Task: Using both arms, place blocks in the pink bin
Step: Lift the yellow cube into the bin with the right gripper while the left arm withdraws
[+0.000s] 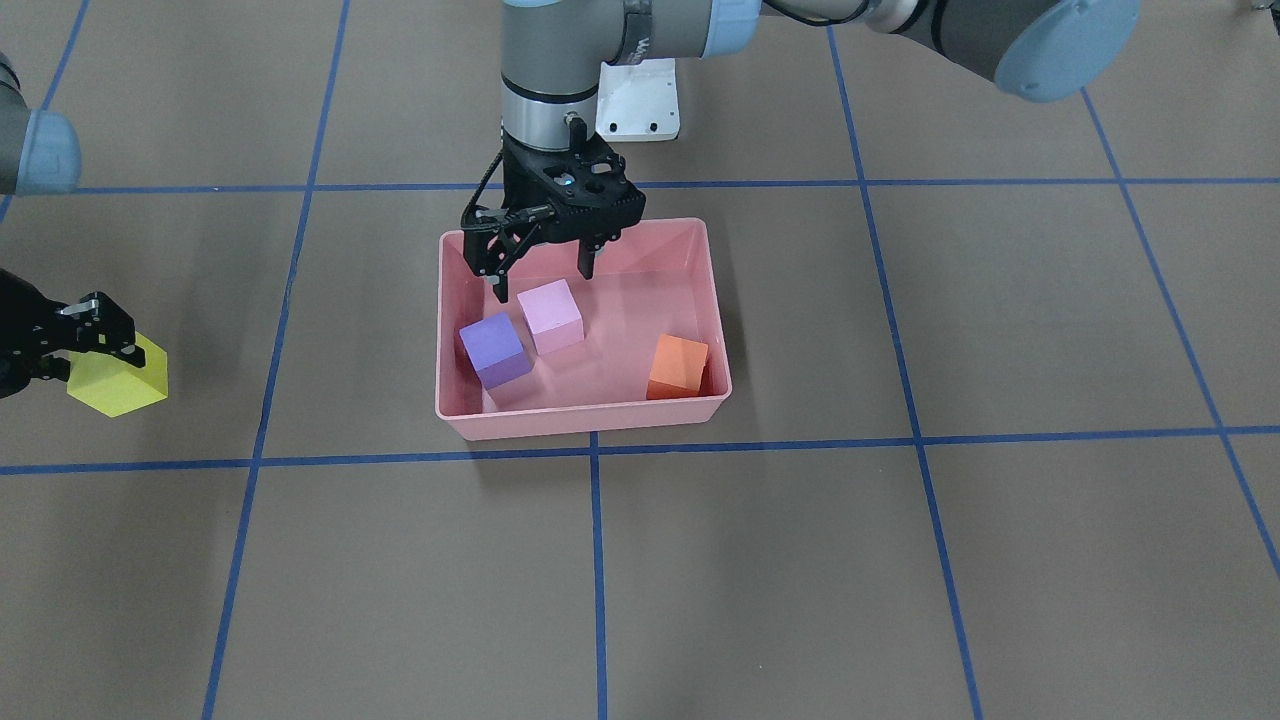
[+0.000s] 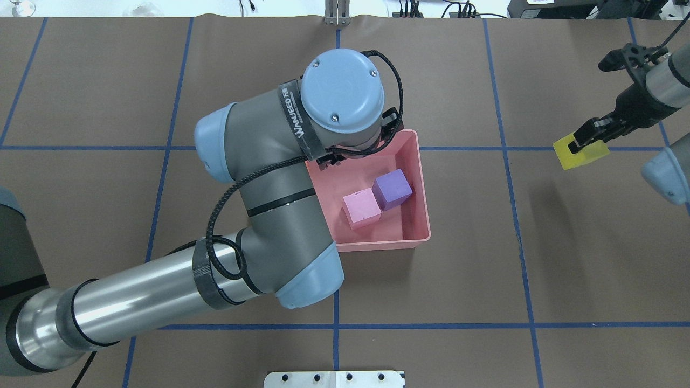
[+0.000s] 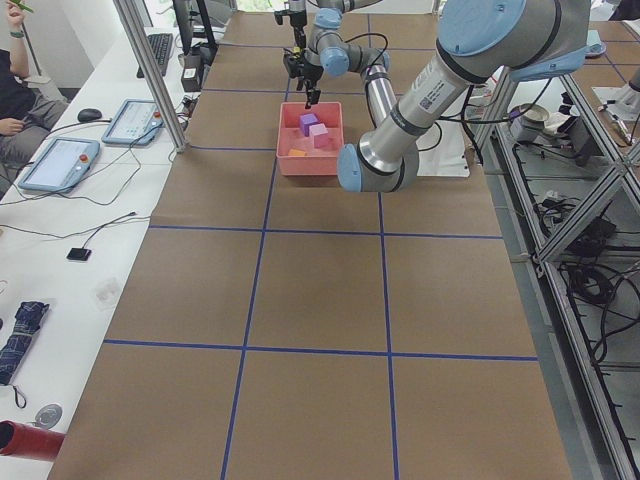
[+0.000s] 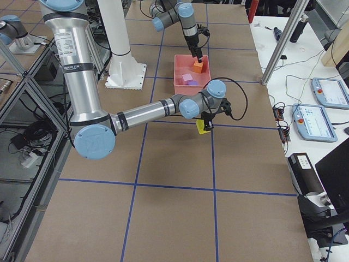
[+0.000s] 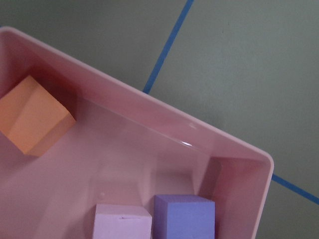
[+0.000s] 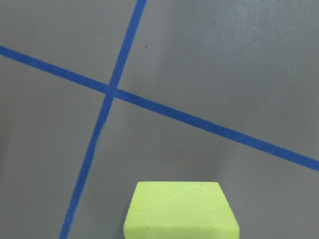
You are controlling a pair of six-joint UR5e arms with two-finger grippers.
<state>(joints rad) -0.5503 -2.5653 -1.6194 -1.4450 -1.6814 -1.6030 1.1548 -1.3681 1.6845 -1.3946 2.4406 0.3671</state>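
The pink bin (image 1: 590,420) (image 2: 426,205) holds the purple block (image 1: 494,349) (image 2: 392,188), the light pink block (image 1: 551,315) (image 2: 361,208) and the orange block (image 1: 677,366) (image 5: 32,117). In the overhead view my left arm hides the orange block. My left gripper (image 1: 543,280) hangs open and empty over the bin's half away from the robot, high above the blocks. Far off on the robot's right, my right gripper (image 1: 85,345) (image 2: 593,134) is shut on the yellow block (image 1: 118,378) (image 2: 579,152) (image 6: 182,209), which seems raised slightly off the table.
Blue tape lines (image 1: 595,560) divide the brown table into squares. The white base mount (image 1: 640,100) stands behind the bin. Desks with tablets (image 3: 60,160) and cables flank the table's far side, where a person (image 3: 15,70) sits.
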